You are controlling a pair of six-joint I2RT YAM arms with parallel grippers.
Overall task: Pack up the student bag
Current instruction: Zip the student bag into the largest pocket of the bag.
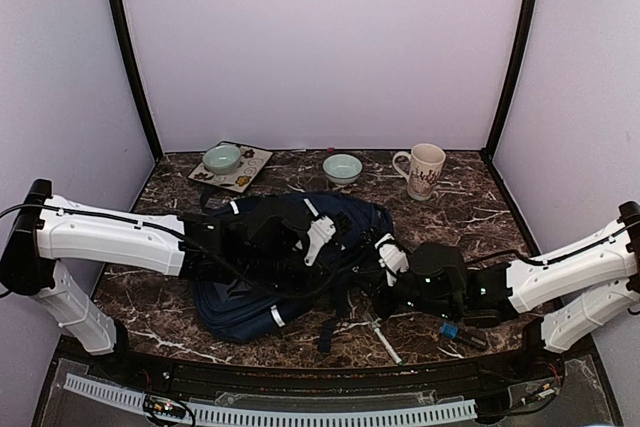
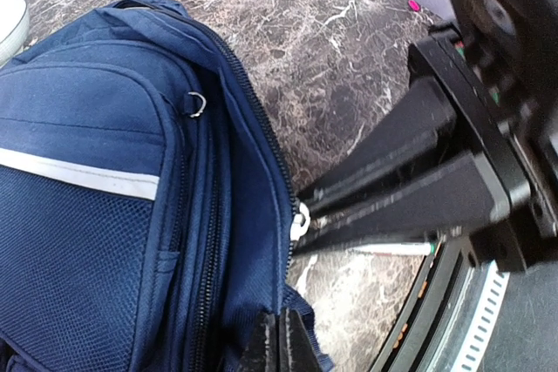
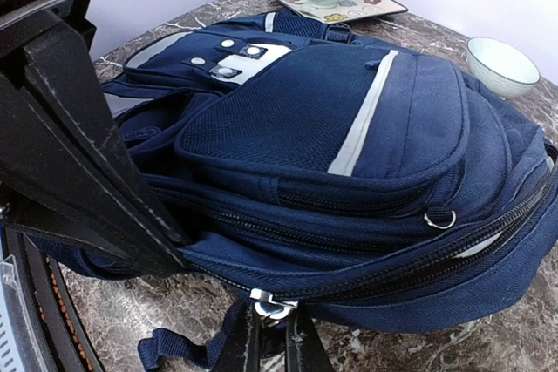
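- Right wrist view: zipper pull (image 3: 268,305) was clamped by the right gripper (image 3: 270,341), zip (image 3: 418,269) running along the student bag (image 3: 349,128).
- Its fabric was pinched by the left gripper (image 2: 279,346).

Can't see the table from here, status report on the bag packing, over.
Left gripper shut on edge of navy blue fabric backpack. Right gripper shut on its silver zipper pull. Thin white stick on dark marble table beside backpack, not blocking.

Navy student bag (image 1: 240,302) lies flat mid-desk (image 1: 470,212); left arm (image 1: 110,232) and right arm (image 1: 570,272) reach onto it from opposite sides. Behind it: tray (image 1: 255,175) carrying bowl (image 1: 222,158), second bowl (image 1: 342,167), mug (image 1: 424,169). Thin pale stick (image 1: 383,339) near front edge.
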